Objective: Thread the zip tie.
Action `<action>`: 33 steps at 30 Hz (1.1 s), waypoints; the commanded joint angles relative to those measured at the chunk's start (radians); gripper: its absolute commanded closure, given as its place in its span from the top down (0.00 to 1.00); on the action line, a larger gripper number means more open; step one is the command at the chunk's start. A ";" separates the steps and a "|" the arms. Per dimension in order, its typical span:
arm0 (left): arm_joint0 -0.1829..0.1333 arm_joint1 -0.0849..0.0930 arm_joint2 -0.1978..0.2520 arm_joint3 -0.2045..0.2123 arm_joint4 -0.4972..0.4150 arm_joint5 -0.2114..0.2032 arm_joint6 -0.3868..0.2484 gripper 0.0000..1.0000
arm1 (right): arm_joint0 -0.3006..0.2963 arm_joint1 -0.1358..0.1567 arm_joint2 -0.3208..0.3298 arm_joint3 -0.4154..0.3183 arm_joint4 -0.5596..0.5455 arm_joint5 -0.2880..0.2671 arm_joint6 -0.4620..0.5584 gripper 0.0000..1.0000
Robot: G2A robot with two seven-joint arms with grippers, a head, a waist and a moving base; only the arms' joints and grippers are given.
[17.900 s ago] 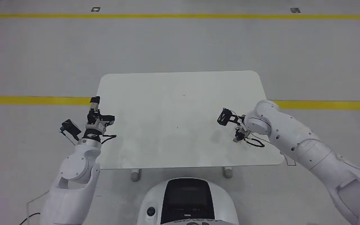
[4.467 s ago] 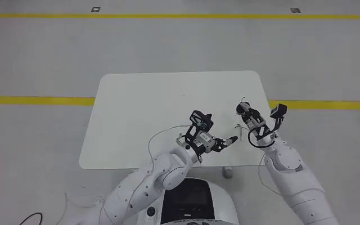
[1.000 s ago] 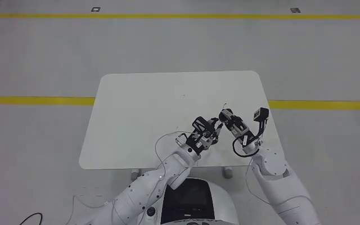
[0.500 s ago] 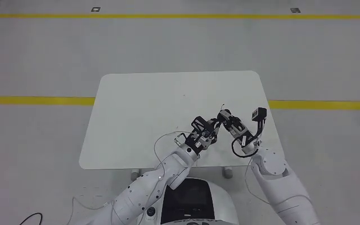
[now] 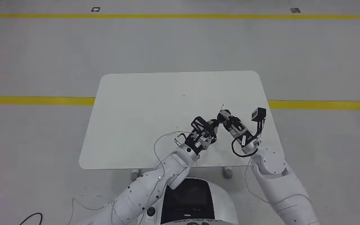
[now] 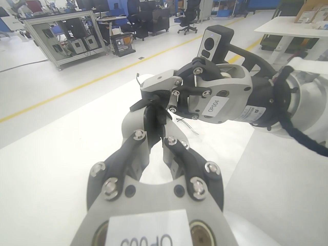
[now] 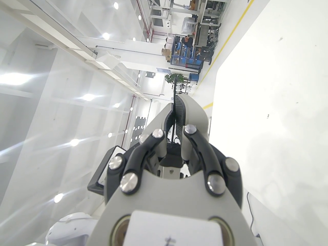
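Above the white table [image 5: 146,107], near its front right part, my two grippers meet tip to tip. The left gripper [image 6: 153,115] is shut on one end of a thin black zip tie [image 6: 137,106], which juts out sideways from its pads. The right gripper [image 6: 151,94] comes in from the opposite side and touches the left fingertips. In its own wrist view the right gripper [image 7: 175,111] is shut on the zip tie [image 7: 174,95], whose thin tail sticks out past the fingertips. From the top, the left gripper [image 5: 211,126] and right gripper [image 5: 222,116] sit close together.
A few thin loose strands [image 6: 187,125] lie on the table below the grippers. The table's front edge runs close under both arms. The bare tabletop stretches away to the left and back.
Over the last second the right gripper has shifted slightly left toward the left gripper, closing the small gap between their tips. The left has just shut; the right stays shut.
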 commanded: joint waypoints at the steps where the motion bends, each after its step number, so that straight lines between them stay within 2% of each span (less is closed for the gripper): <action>1: 0.002 0.000 -0.003 -0.001 0.002 -0.001 0.001 0.00 | 0.001 -0.001 0.001 0.002 0.001 0.000 0.000 1.00; 11: 0.017 0.008 -0.026 -0.021 0.034 -0.020 0.008 0.00 | -0.012 0.002 0.041 0.000 0.011 0.000 -0.001 1.00; 17: 0.028 0.018 -0.051 -0.041 0.057 -0.053 0.028 0.00 | -0.024 0.004 0.077 0.008 0.135 0.005 0.074 1.00; 19: 0.026 0.020 -0.054 -0.049 0.066 -0.077 0.031 0.00 | -0.024 0.004 0.084 0.013 0.161 0.007 0.083 1.00; 31: 0.030 0.020 -0.055 -0.049 0.060 -0.080 0.038 0.00 | -0.024 0.004 0.084 0.013 0.161 0.007 0.083 1.00; 32: 0.026 0.023 -0.062 -0.042 0.074 -0.089 0.046 0.00 | -0.024 0.004 0.084 0.013 0.161 0.007 0.083 1.00; 33: 0.020 0.027 -0.068 -0.034 0.128 -0.073 0.048 0.00 | -0.024 0.004 0.084 0.013 0.161 0.007 0.083 1.00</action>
